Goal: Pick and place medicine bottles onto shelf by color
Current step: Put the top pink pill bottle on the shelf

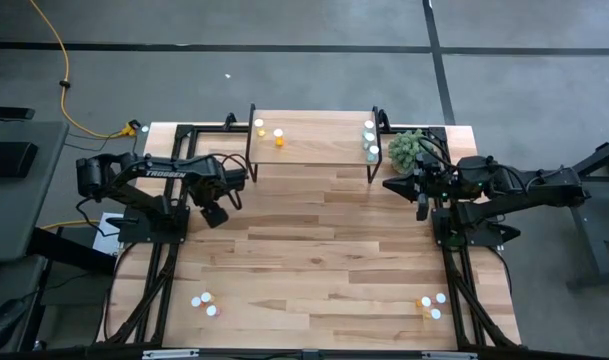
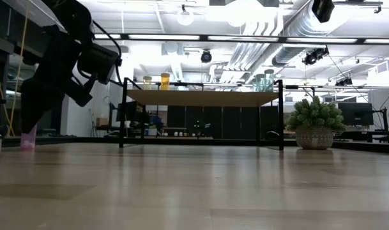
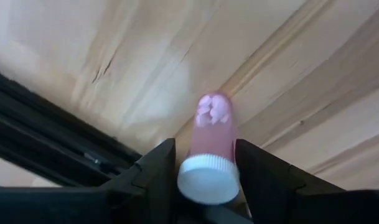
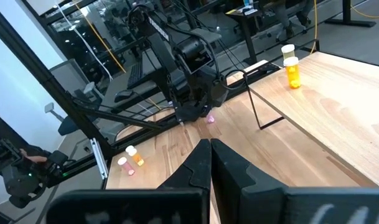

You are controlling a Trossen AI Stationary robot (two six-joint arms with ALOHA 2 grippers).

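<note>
Broad plank desk [image 1: 314, 250] underneath, the shelf [image 1: 314, 140] at its 12 o'clock edge, already carrying yellow and orange bottles [image 1: 269, 132] at one end and teal ones [image 1: 370, 140] at the other. Plant ball [image 1: 408, 148] just beside the shelf toward 1 o'clock. Left gripper [image 3: 205, 177] down at the desk's 9 o'clock side, fingers half closed around a pink bottle [image 3: 212, 146] that stands on the wood, cap toward the wrist; contact on both sides looks near but not yet firm. Right gripper [image 4: 209, 155] parked at 3 o'clock, fingers pressed together, holding nothing. More bottles waiting in small clusters at 7 o'clock [image 1: 205, 303] and 5 o'clock [image 1: 431, 305]. For this step: finish the squeeze evenly on the body below the cap, keep the bottle centred and upright, then lift straight up before swinging toward 12 o'clock. Likely best spot a bare stretch of shelf between the existing colour groups, set down gently so neighbours stay standing.
</note>
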